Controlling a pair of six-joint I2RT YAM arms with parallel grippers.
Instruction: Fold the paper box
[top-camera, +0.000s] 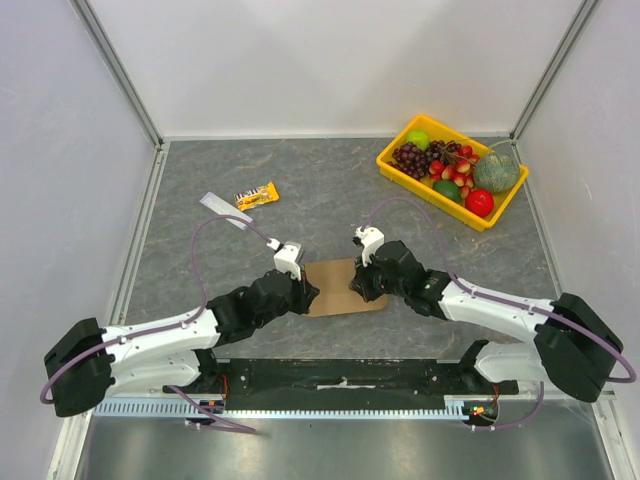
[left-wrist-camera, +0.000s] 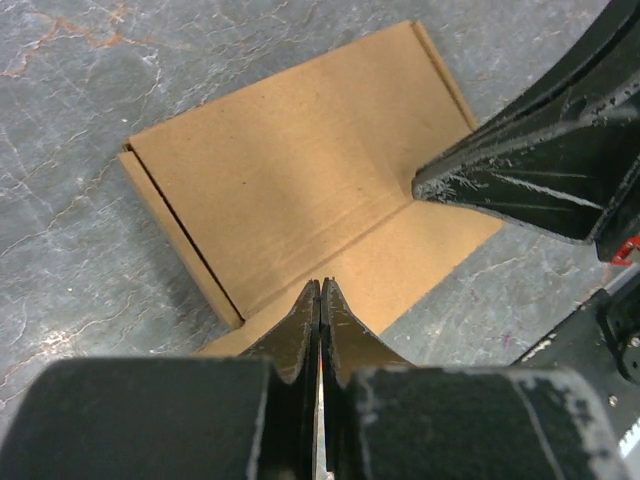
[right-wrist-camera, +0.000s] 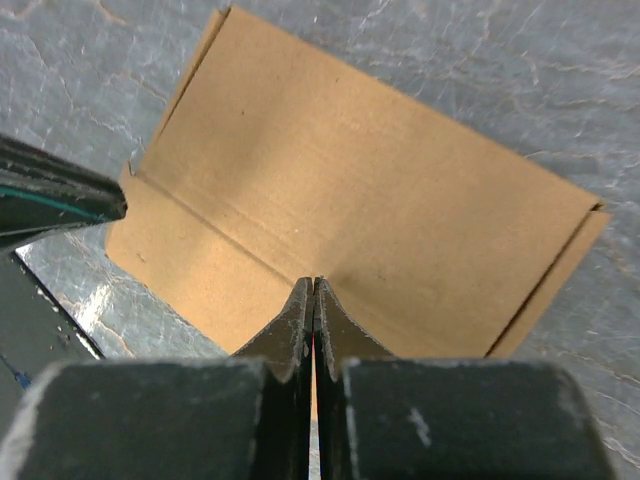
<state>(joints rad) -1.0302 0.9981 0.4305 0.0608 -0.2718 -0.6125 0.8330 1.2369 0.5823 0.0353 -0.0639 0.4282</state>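
At centre, the paper box (top-camera: 336, 286), ends hidden beneath left pincer (left-wrist-camera: 320, 286) and right pincer (right-wrist-camera: 313, 283), both pressed together.

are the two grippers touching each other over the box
Apart. The left wrist view shows bare box between the left gripper and the right gripper.

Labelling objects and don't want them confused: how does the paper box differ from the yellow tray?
The paper box is plain brown cardboard; the yellow tray is bright yellow. The paper box lies flat and empty; the yellow tray has raised walls and holds fruit. The paper box sits mid-table; the yellow tray is in the far right corner. Both are rectangular and rest on the table.
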